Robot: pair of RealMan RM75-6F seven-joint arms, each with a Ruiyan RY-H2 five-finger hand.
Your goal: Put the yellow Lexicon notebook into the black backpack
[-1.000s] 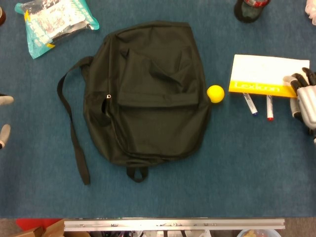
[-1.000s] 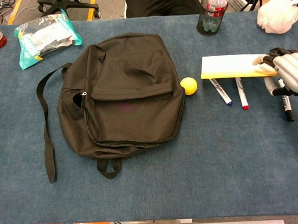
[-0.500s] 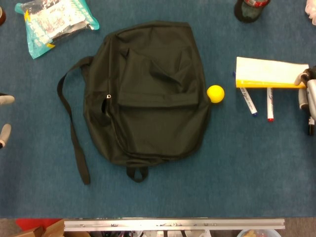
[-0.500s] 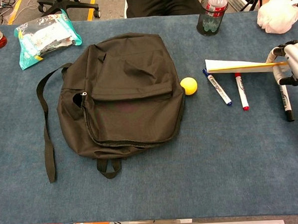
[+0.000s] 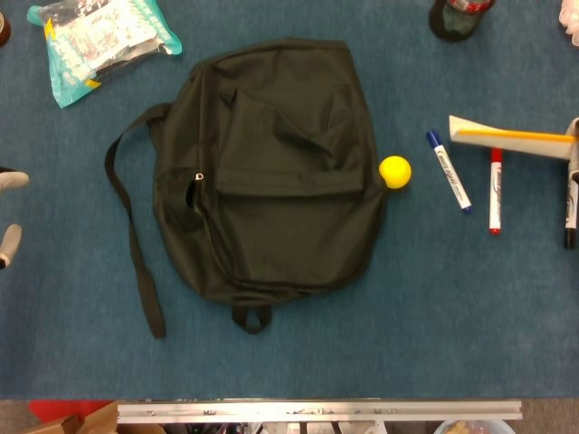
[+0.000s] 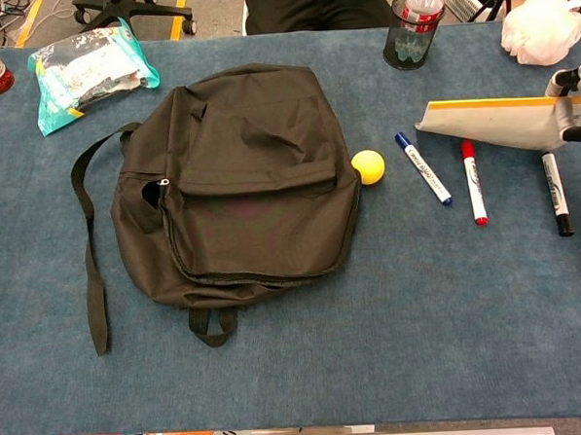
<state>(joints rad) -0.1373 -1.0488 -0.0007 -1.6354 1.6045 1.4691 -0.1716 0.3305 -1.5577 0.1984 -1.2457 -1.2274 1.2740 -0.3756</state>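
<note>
Your right hand (image 6: 579,100) sits at the right edge of the frame in both views, and it holds the yellow Lexicon notebook (image 6: 495,121) by its right end. The fingers are clamped on that end, though most of the hand is cut off by the frame edge, so you cannot tell how each finger lies. The notebook is lifted off the blue table (image 6: 375,349) and tilted, showing its yellow spine along the top and pale underside in the chest view; in the head view it reads as a thin wedge in the upper right.

Below the notebook, three markers lie on the table: a blue-capped marker (image 5: 449,171) to the left, a red-capped marker (image 5: 495,190) in the middle, and a black-capped marker (image 6: 555,193) near the right edge. None of them touches the notebook.

The black backpack (image 5: 271,163) lies flat in the centre left of the frame, its main zip open, with one strap (image 5: 136,244) trailing down the left side. A yellow ball (image 5: 394,171) rests just beside its right edge, between the backpack and the markers.

Your left hand (image 5: 9,217) shows only as pale fingertips at the far left edge of the head view, well apart from the backpack; they look separated with nothing between them.

A teal snack packet (image 6: 90,74) lies in the upper left, and a dark cup with a bottle (image 6: 409,31) stands at the top centre right.
</note>
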